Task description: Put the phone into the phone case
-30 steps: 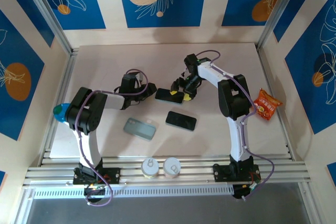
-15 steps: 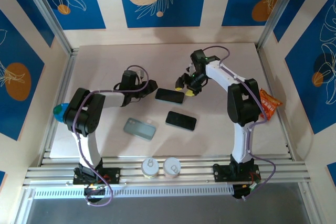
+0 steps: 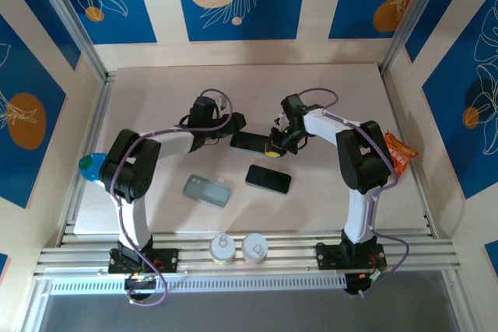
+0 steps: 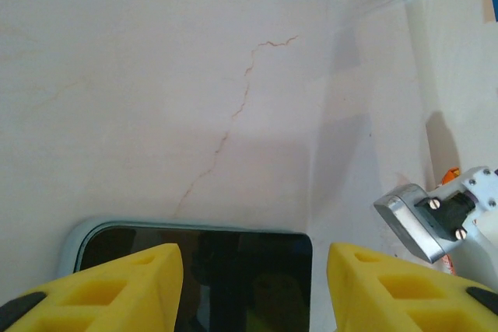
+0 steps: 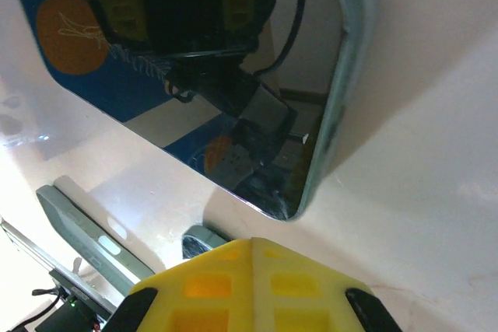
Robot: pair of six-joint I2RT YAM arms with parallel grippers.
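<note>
Pale tabletop (image 3: 171, 91), walled by blue patterned panels, carries the phone (image 3: 250, 141), used below as the reference. A grey-green phone case (image 5: 346, 60) rims the phone, which appears seated in it; seating at every corner cannot be confirmed. The left gripper (image 3: 235, 123) hovers at the phone's left end, fingers released and apart, nothing between them. The right gripper (image 5: 253, 281) sits at the phone's right end, fingers clenched together on nothing, tips near one corner. A second phone (image 3: 268, 179) lies just on the arm-base side of the reference phone, and a loose case (image 3: 208, 190) lies farther that way and to the left. Risk: a push from the closed right tips could slide or spin the phone on the smooth surface instead of seating it, since the left gripper does not brace it; a skid could strike the second phone. Change: a second ago the right gripper stood at the same end with fingers apart, and has since closed. The left gripper has advanced toward the phone, its opening unchanged. The phone has barely moved.
</note>
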